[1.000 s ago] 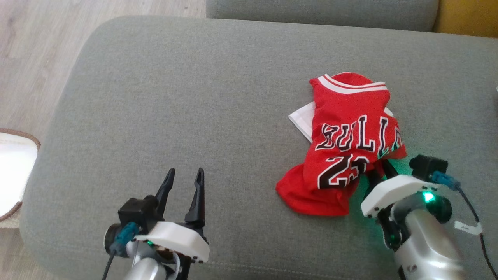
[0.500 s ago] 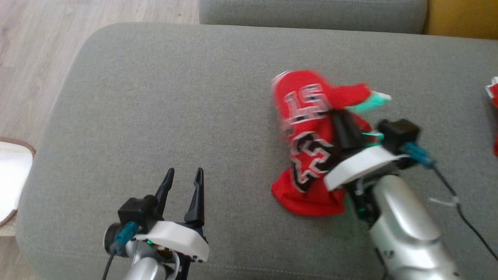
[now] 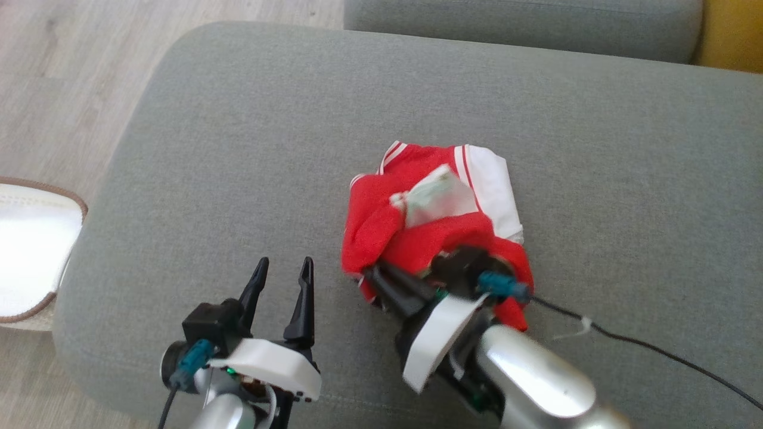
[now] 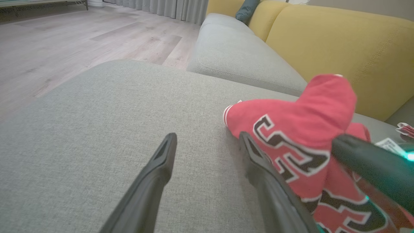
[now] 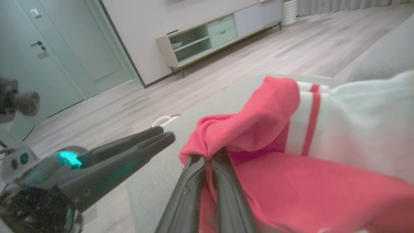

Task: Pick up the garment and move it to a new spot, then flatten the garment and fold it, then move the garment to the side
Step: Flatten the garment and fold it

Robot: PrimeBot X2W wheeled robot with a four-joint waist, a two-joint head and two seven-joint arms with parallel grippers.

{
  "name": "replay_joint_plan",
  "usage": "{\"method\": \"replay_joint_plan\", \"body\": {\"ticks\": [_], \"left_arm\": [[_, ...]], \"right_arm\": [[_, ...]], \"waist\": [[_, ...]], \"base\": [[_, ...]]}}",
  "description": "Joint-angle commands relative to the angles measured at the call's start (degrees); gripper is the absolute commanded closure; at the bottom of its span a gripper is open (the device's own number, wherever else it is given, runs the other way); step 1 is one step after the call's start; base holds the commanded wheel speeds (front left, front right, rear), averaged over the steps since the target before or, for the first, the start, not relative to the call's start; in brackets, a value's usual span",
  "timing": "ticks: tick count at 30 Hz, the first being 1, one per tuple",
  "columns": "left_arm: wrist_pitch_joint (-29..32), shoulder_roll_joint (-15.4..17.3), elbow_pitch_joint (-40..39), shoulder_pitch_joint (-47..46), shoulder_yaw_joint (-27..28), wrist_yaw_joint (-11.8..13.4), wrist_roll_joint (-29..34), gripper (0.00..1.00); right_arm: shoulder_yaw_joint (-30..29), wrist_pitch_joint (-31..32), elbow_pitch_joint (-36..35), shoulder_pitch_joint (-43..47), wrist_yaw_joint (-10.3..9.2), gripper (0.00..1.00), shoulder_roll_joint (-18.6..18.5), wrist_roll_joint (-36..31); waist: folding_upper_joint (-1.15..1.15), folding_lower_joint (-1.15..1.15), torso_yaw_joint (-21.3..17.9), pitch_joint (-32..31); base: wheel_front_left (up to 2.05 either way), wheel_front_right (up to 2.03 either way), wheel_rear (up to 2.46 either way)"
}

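- The garment (image 3: 381, 226) bears block lettering (image 4: 284, 155), black with a white outline. In the left wrist view the folds break it up, so no whole word or number can be read.
- A small white tag (image 4: 386, 144) with dark print shows near the right edge of the left wrist view. The print is too small to read.
- The garment is a red jersey, bunched into a rumpled heap just right of centre in the head view. It rests on the grey cushion (image 3: 238, 149).
- A white sleeve (image 3: 492, 190) with thin red stripes along its seam sits at the upper right of the heap. Red-and-white striped trim (image 3: 390, 156) shows at its upper left, and a pale crumpled patch (image 3: 438, 199) lies on top.
- The right hand (image 5: 208, 157) has its two dark fingers pressed almost together, pinching a fold of red cloth. In the head view it reaches in from the lower right to the heap's lower edge, with red fabric beneath its wrist.
- The left hand (image 3: 285, 265) is at the lower left of the head view, fingers spread wide with nothing between them. It is near the heap but apart from it.
- The cushion is a coarse woven fabric with rounded corners and a seam along its near edge.
- A thin black cable (image 3: 656, 354) trails across the cushion toward the lower right.
- The floor (image 3: 59, 71) is pale wood plank.
- A smooth yellow sofa back (image 4: 339, 48) fills the upper right of the left wrist view.
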Motion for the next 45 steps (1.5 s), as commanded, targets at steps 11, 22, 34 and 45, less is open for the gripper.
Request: {"method": "replay_joint_plan", "body": {"ticks": [11,22,34,45], "left_arm": [[-0.7,0.0,-1.6,-0.6,3.1,-0.2,0.7,0.00],[-0.6,0.2,-2.1,1.0,2.4,-0.1,0.6,0.00],[-0.5,0.0,-1.9,-0.8,1.9,-0.4,0.6,0.00],[-0.6,-0.5,-1.2,-1.9,2.4,-0.7,0.7,0.00]], "right_arm": [[5.6,-3.8,-0.2,-1.2,0.37,0.00,0.8,3.3],[-21.2,-2.0,-0.2,6.1,0.37,0.00,0.6,-9.0],[-30.3,8.7,7.9,1.9,0.37,0.00,0.1,-14.6],[-17.9,18.0,14.3,-2.7,0.37,0.15,-2.9,-4.2]], "waist": [[0.00,0.00,-1.9,-2.8],[0.00,0.00,-5.1,-4.8],[0.00,0.00,-1.7,-1.5],[0.00,0.00,1.4,-0.4]], "base": [[0.00,0.00,0.00],[0.00,0.00,0.00],[0.00,0.00,0.00],[0.00,0.00,0.00]]}}
